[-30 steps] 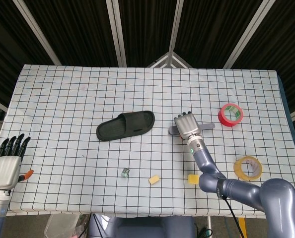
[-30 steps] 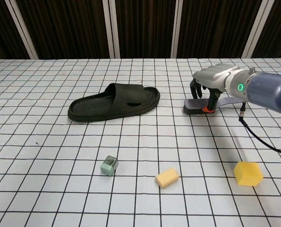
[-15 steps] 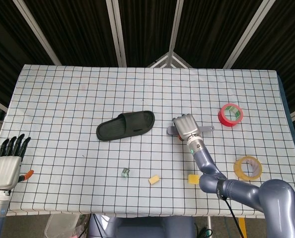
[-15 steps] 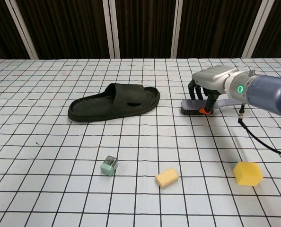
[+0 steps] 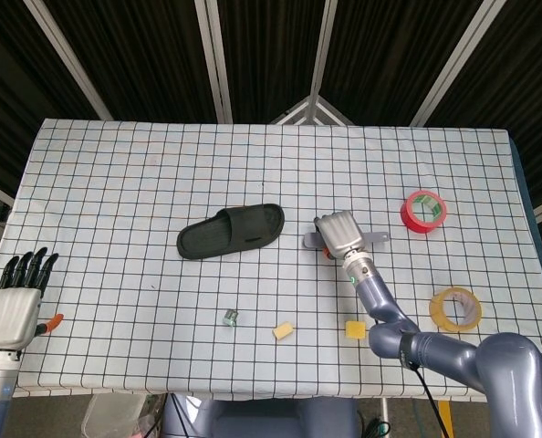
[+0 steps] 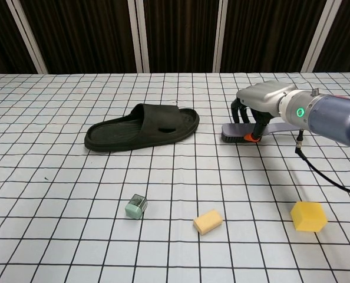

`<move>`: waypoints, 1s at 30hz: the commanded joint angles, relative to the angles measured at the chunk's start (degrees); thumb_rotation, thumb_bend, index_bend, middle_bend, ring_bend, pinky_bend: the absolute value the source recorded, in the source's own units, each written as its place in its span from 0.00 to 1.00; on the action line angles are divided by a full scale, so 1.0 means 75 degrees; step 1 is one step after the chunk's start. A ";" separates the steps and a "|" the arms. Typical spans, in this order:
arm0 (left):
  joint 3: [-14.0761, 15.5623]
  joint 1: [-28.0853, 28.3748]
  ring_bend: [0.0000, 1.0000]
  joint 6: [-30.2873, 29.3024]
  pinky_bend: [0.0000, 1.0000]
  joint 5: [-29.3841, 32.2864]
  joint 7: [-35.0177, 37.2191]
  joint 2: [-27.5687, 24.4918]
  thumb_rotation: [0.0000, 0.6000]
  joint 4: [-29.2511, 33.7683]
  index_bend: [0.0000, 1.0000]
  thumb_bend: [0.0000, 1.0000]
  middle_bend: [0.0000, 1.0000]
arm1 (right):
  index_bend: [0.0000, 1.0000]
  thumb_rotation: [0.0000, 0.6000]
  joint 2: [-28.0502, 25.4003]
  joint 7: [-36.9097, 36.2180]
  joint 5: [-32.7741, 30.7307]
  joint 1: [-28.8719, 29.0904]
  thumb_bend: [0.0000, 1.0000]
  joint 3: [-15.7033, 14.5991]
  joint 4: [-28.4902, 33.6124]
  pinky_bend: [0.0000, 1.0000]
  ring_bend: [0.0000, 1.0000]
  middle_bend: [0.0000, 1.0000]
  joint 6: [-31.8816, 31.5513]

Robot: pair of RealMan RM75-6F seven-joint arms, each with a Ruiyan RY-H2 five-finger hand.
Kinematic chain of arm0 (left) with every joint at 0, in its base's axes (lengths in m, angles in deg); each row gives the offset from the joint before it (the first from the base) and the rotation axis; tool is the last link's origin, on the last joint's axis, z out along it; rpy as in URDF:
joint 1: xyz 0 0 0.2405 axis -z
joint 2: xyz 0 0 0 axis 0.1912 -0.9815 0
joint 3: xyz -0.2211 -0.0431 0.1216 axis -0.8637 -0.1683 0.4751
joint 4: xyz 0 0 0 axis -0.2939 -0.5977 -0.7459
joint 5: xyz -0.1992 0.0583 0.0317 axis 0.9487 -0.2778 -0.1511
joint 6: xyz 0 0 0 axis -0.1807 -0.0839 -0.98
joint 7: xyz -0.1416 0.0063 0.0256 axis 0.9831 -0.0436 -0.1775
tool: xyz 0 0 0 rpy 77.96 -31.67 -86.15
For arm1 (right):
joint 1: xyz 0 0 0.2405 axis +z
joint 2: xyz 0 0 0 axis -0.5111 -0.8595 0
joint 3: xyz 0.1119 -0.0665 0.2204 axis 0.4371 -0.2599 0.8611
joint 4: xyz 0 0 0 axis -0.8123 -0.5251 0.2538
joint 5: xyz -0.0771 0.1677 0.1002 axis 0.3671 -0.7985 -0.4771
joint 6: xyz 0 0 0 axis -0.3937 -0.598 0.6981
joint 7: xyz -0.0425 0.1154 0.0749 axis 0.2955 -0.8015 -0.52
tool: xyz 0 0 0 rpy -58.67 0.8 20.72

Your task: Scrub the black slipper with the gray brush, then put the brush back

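The black slipper (image 5: 232, 231) (image 6: 141, 127) lies sole-down near the table's middle. My right hand (image 5: 339, 232) (image 6: 259, 102) grips the gray brush (image 6: 238, 133) (image 5: 313, 241) from above, fingers curled over its back; the bristle head points left toward the slipper and the handle sticks out to the right. The brush sits low over the cloth, a short gap to the right of the slipper's toe end. My left hand (image 5: 18, 297) hovers at the table's front left corner, fingers straight and apart, holding nothing; the chest view does not show it.
A red tape roll (image 5: 423, 211) and a yellow tape roll (image 5: 455, 308) lie at the right. Two yellow sponge blocks (image 6: 308, 216) (image 6: 207, 221) and a small green cube (image 6: 136, 206) sit toward the front edge. The checkered cloth (image 5: 116, 182) covers the table.
My right hand has carried the brush a little to the left, toward the slipper. The left hand and the slipper have stayed in place.
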 commanded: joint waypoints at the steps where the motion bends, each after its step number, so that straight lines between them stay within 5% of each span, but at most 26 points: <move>1: 0.0008 0.0000 0.00 0.0000 0.02 -0.0005 0.0003 -0.0002 1.00 0.0004 0.00 0.10 0.00 | 0.71 1.00 -0.0036 -0.0231 0.0199 -0.0047 0.60 0.0015 0.0026 0.55 0.51 0.59 0.0033; 13: 0.0107 0.0129 0.00 0.0232 0.02 -0.0127 0.0016 0.0013 1.00 0.0009 0.00 0.13 0.00 | 0.73 1.00 -0.0420 -0.0111 0.0638 -0.0163 0.64 0.0033 0.0583 0.55 0.53 0.61 -0.0388; 21: 0.0126 0.0538 0.00 0.0678 0.02 -0.0417 -0.0238 0.0087 1.00 0.0064 0.00 0.37 0.00 | 0.74 1.00 -0.0795 0.0241 0.0644 -0.0136 0.64 0.0166 0.1363 0.55 0.54 0.62 -0.0662; 30: -0.0343 0.1415 0.00 0.1611 0.02 -0.0237 -0.0781 -0.0016 1.00 0.0592 0.00 0.42 0.00 | 0.74 1.00 -0.0992 0.0425 0.0304 0.0180 0.64 0.0571 0.2060 0.55 0.54 0.62 -0.0552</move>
